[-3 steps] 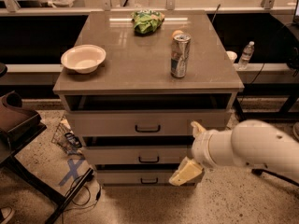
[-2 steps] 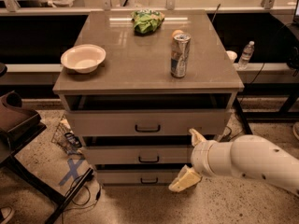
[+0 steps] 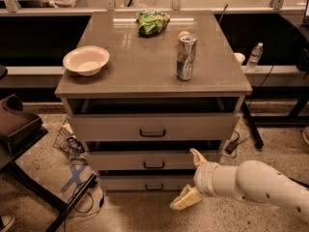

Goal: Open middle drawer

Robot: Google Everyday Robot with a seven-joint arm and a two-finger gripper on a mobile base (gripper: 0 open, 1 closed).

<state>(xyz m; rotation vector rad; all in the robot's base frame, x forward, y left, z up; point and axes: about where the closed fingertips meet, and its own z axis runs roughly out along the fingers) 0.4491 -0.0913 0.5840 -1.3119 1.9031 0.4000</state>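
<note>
The middle drawer is the second of three in the grey-beige cabinet, with a small dark bar handle at its centre. It stands out slightly from the cabinet, with a dark gap above it. My gripper is open, its cream fingers spread one above the other, low at the right in front of the cabinet. The upper finger is at the middle drawer's right end; the lower finger hangs near the floor. It holds nothing. The white arm comes in from the right.
The cabinet top carries a white bowl, a drink can and a green bag. The top drawer and bottom drawer flank the middle one. A dark chair and cables lie left. A water bottle stands right.
My gripper and arm have dropped lower and shifted slightly left. The drawers look the same.
</note>
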